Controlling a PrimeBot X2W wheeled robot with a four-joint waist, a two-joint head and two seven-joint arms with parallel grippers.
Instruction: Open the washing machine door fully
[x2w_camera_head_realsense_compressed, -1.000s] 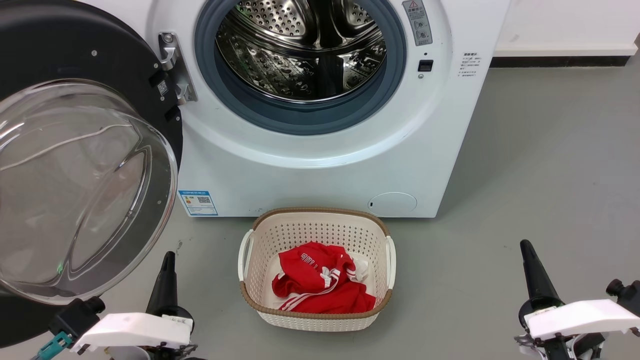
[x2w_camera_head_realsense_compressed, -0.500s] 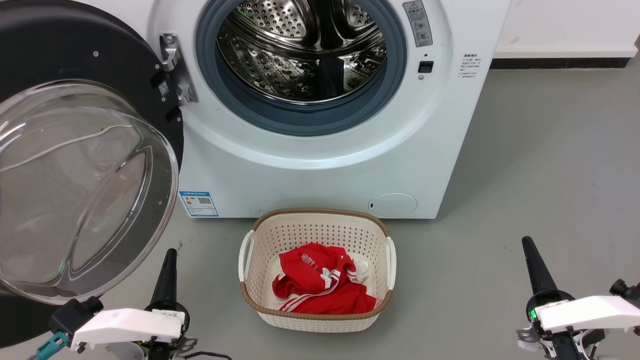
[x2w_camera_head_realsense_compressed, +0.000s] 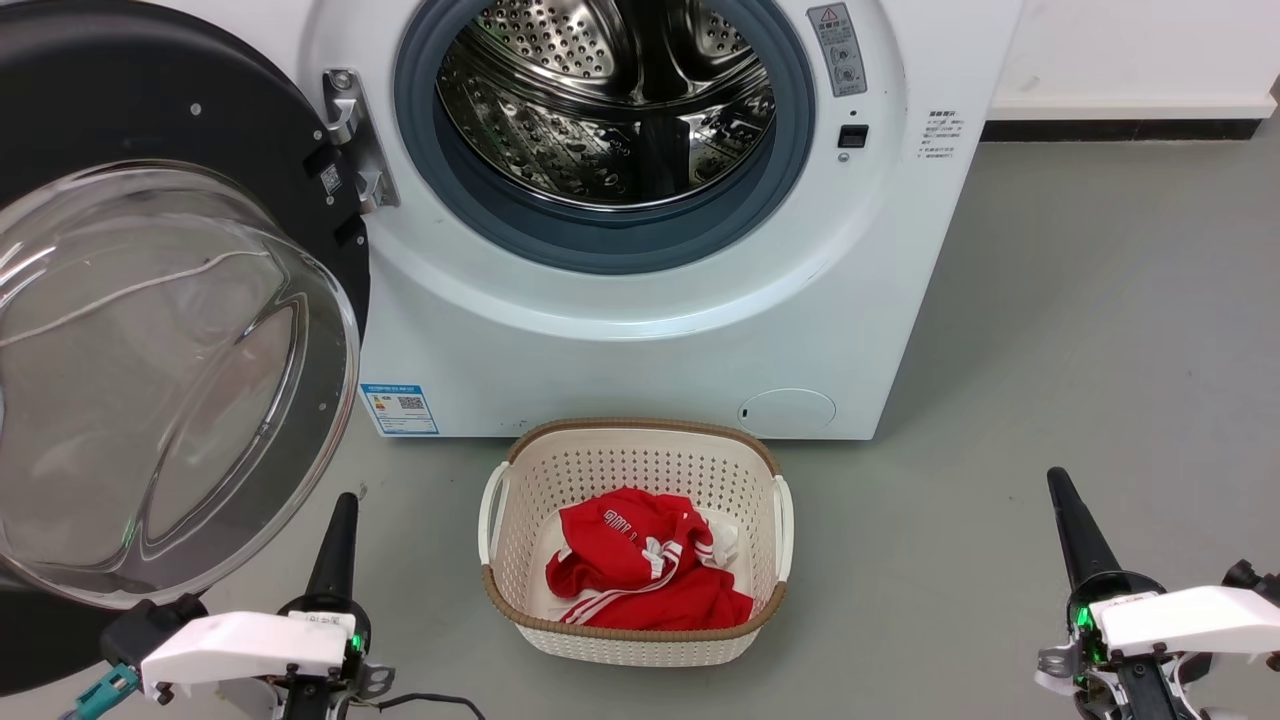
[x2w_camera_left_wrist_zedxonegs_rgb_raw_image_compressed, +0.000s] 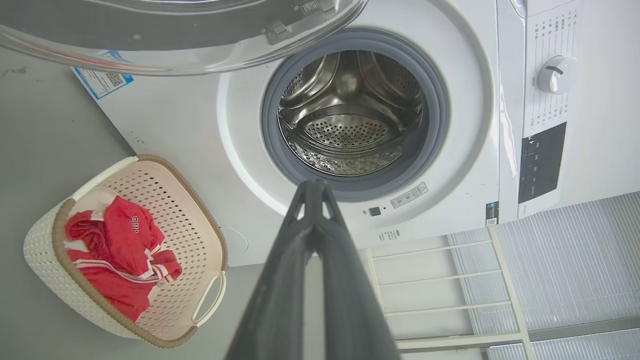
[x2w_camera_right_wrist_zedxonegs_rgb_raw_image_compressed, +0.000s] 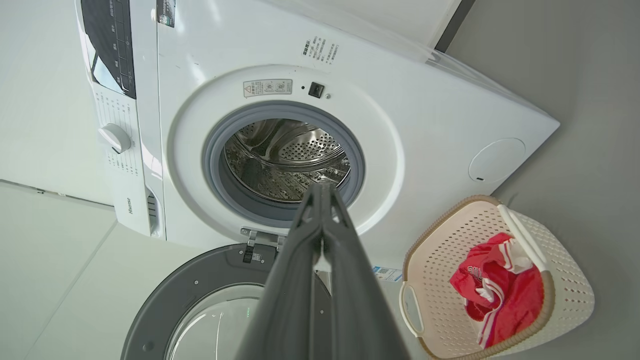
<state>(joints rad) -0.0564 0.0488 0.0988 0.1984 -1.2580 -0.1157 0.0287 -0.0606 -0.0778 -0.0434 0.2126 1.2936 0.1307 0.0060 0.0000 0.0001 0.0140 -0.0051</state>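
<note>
The white washing machine (x2w_camera_head_realsense_compressed: 640, 330) stands ahead with its steel drum exposed. Its door (x2w_camera_head_realsense_compressed: 150, 330), a black disc with a clear glass bowl, is swung wide to the left on the hinge; it also shows in the left wrist view (x2w_camera_left_wrist_zedxonegs_rgb_raw_image_compressed: 175, 35) and the right wrist view (x2w_camera_right_wrist_zedxonegs_rgb_raw_image_compressed: 200, 310). My left gripper (x2w_camera_head_realsense_compressed: 345, 505) is shut and empty, low at the left, just right of the door's lower rim and apart from it. My right gripper (x2w_camera_head_realsense_compressed: 1058, 480) is shut and empty at the lower right, over bare floor. Each wrist view shows its own gripper's fingers pressed together (x2w_camera_left_wrist_zedxonegs_rgb_raw_image_compressed: 314, 186) (x2w_camera_right_wrist_zedxonegs_rgb_raw_image_compressed: 322, 189).
A cream perforated laundry basket (x2w_camera_head_realsense_compressed: 632, 455) with a red garment (x2w_camera_head_realsense_compressed: 640, 570) sits on the grey floor in front of the machine, between my grippers. A white wall and dark skirting run behind at the right.
Both grippers have stayed nearly in place. The door and basket stay put; the picture shifts a few pixels.
</note>
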